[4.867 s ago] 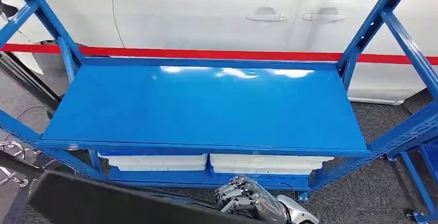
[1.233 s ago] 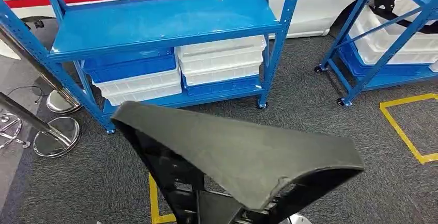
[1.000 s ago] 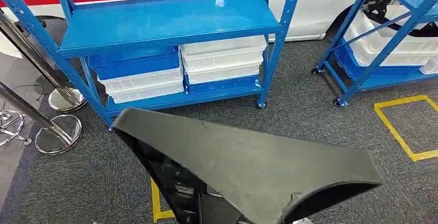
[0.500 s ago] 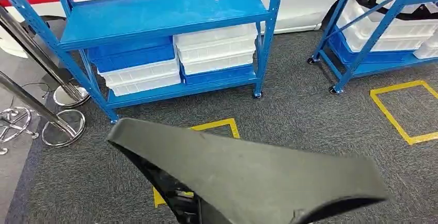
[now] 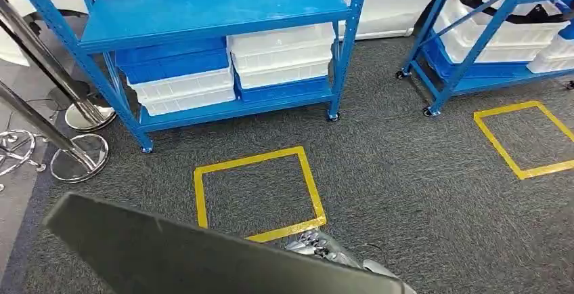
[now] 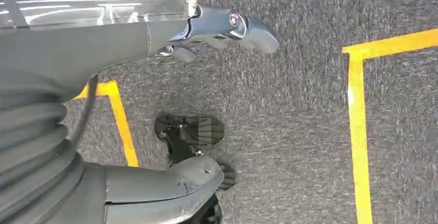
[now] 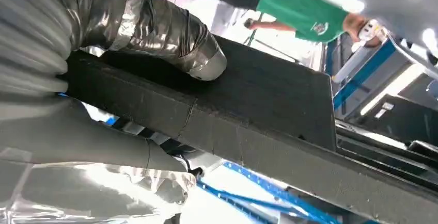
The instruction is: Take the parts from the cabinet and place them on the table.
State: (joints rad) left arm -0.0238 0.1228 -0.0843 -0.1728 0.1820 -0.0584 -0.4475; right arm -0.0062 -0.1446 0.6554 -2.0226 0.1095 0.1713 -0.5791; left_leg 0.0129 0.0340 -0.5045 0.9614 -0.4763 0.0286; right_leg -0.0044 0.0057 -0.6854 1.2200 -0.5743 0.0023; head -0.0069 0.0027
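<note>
Dark grey carpet (image 5: 406, 192) with a yellow taped square (image 5: 257, 192) just before the blue rack (image 5: 203, 9); chrome stanchion bases (image 5: 80, 158) stand left of the rack, a second blue rack (image 5: 474, 43) to its right.

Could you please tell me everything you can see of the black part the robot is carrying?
The black part is a large, flat, matt dark panel with a rough, foam-like edge, seen at the bottom of the head view above grey carpet. In the right wrist view the right hand holds it, thumb pressed on one face and fingers under the edge. Its far end is out of frame.
</note>
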